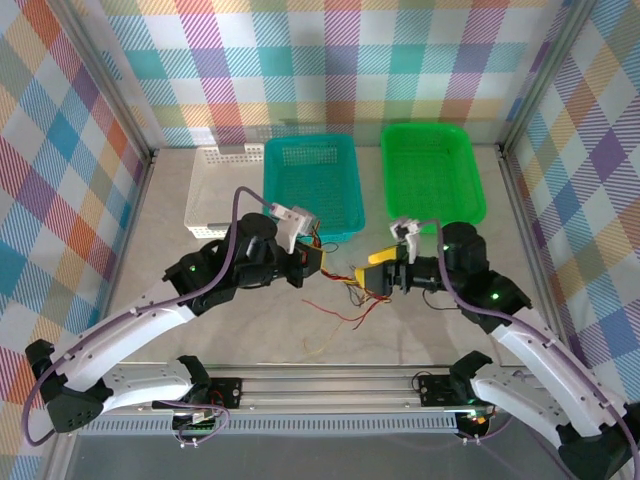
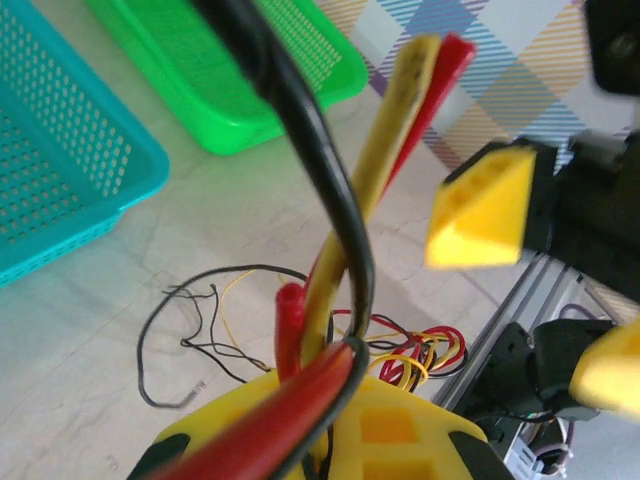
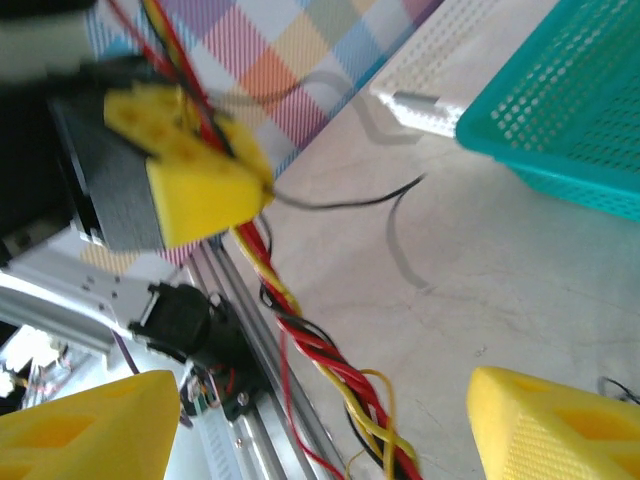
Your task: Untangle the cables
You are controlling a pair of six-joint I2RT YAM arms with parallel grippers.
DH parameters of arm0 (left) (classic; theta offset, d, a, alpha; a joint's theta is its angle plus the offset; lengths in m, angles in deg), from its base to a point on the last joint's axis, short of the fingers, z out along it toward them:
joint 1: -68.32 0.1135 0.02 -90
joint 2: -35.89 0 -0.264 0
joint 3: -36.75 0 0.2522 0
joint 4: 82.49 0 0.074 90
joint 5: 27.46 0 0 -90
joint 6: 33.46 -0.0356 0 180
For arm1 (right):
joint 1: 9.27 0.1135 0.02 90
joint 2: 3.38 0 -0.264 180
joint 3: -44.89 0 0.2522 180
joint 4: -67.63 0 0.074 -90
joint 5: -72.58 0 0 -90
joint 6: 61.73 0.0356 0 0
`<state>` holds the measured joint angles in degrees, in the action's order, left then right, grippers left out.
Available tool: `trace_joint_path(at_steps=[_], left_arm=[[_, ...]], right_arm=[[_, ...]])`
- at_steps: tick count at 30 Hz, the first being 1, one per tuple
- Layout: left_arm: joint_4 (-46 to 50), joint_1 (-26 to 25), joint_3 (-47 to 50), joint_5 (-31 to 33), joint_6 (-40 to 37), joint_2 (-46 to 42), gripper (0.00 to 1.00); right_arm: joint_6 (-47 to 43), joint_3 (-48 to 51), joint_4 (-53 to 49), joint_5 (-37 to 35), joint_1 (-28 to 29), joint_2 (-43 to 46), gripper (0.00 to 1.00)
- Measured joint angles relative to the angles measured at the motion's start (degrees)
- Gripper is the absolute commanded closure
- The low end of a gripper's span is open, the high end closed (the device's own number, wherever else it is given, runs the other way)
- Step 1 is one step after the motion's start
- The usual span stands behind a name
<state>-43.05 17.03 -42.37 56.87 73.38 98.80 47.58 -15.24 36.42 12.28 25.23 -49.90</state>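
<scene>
Red, yellow and black cables [image 1: 352,292] hang in a loose tangle over the pale table [image 1: 250,320] between the two arms, just in front of the teal basket [image 1: 312,185]. The left gripper [image 1: 316,262] is clenched on the bundle, whose strands rise out between its yellow fingers [image 2: 395,425]. The right gripper [image 3: 322,420] is released, its jaws spread wide, with the twisted cables running between them, clear of both. A green basket [image 1: 432,170] and a white basket [image 1: 222,190] sit further back.
</scene>
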Motion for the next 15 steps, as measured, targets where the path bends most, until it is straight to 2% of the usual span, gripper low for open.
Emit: trace_joint_path(at_steps=[6, 8, 15], left_arm=[[-1.3, 0.4, -2.4, -2.9, 0.0, 4.0, 1.0], [-1.8, 0.7, -2.8, -3.7, 0.0, 4.8, 1.0], [-2.1, 3.8, -5.0, -5.7, 0.0, 5.9, 1.0]], right_arm=[[-5.3, 0.9, 2.7, -4.7, 4.1, -5.7, 0.3], [-6.3, 1.4, 3.8, -5.7, 4.6, -7.1, 0.36], [-8.0, 2.0, 5.6, -8.0, 6.3, -9.5, 0.8]])
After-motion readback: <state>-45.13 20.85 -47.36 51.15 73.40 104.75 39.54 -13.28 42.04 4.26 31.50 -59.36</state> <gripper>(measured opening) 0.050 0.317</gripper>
